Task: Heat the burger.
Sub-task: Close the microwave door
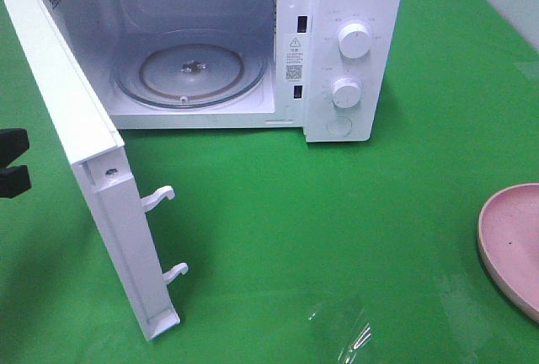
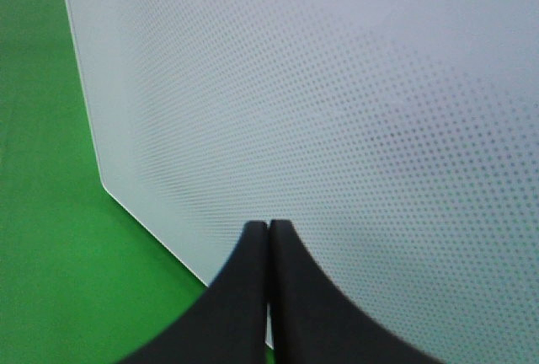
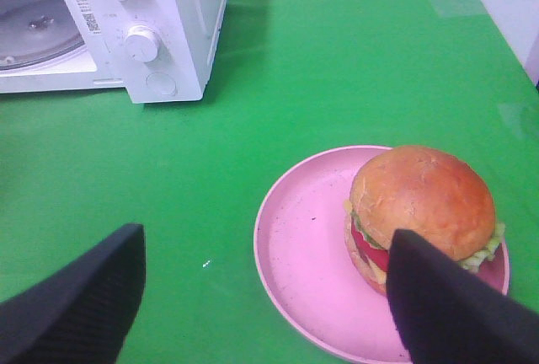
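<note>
Nearest us, our right gripper (image 3: 265, 297) hangs with its jaws wide apart and nothing between them, above the green table (image 3: 337, 69). Just beyond sits the burger (image 3: 424, 212) on the pink plate (image 3: 303, 238), offset toward one finger rather than centred in the gap, so we judge this arm the nearer one for the pick. Our left gripper (image 2: 268, 288) has its jaws pressed together, empty, against the open microwave door (image 1: 80, 153). Farthest, the microwave (image 1: 354, 52) stands open, its glass turntable (image 1: 192, 67) bare
</note>
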Controlling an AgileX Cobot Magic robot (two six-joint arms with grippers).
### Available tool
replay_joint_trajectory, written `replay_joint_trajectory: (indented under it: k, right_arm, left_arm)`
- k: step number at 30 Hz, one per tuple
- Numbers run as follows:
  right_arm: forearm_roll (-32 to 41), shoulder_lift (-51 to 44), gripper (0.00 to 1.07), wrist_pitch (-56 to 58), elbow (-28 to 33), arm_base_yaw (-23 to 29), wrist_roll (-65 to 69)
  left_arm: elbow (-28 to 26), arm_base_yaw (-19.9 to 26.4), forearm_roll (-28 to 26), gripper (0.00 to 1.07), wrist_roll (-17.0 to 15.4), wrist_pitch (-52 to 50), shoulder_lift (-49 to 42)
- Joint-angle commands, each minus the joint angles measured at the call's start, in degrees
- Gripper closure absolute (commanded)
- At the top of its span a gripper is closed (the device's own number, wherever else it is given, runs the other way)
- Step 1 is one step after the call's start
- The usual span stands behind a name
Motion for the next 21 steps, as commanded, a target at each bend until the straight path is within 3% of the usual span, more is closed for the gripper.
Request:
replay_joint_trajectory:
  k: [1, 3, 4, 5, 8, 11, 14, 21]
  right_arm:
    - [0.1, -1.5, 0.31, -0.5, 0.2, -0.4, 0.2]
    - [0.1, -1.5, 0.31, -0.5, 0.2, -0.4, 0.2]
    - [0.1, -1.5, 0.31, -0.5, 0.2, -0.4, 0.2]
    - [0.1, -1.5, 0.31, -0.5, 0.2, -0.4, 0.2]
    - [0.1, -1.5, 0.31, -0.5, 0.2, -0.4, 0.2]
    - [0.1, -1.5, 0.31, -0.5, 0.2, -0.4, 0.2]
    - [0.1, -1.5, 0.31, -0.5, 0.2, -0.4, 0.2]
    - [0.1, -1.5, 0.31, -0.5, 0.2, -0.4, 0.2]
  left_arm:
    - [-0.5, -2.9, -5.3, 1.07, 2.4, -1.8, 1.3]
    - [-0.5, -7.6, -13.3, 1.07, 6.8, -4.1, 3.7]
    - [-0.5, -7.6, -13.3, 1.07, 6.8, -4.1, 3.7]
    - [-0.5, -9.9, -16.8, 1.07, 8.7, -5.3, 5.0]
    - [-0.5, -11.0, -18.2, 1.07, 9.6, -5.7, 5.8]
    - [-1.8, -15.0, -20.8, 1.07, 10.5, -5.8, 8.6]
    - [-4.4, -18.7, -26.1, 1.07, 11.7, -5.8, 11.5]
    - [-9.2, -22.7, -28.5, 1.07, 12.2, -5.4, 15.4]
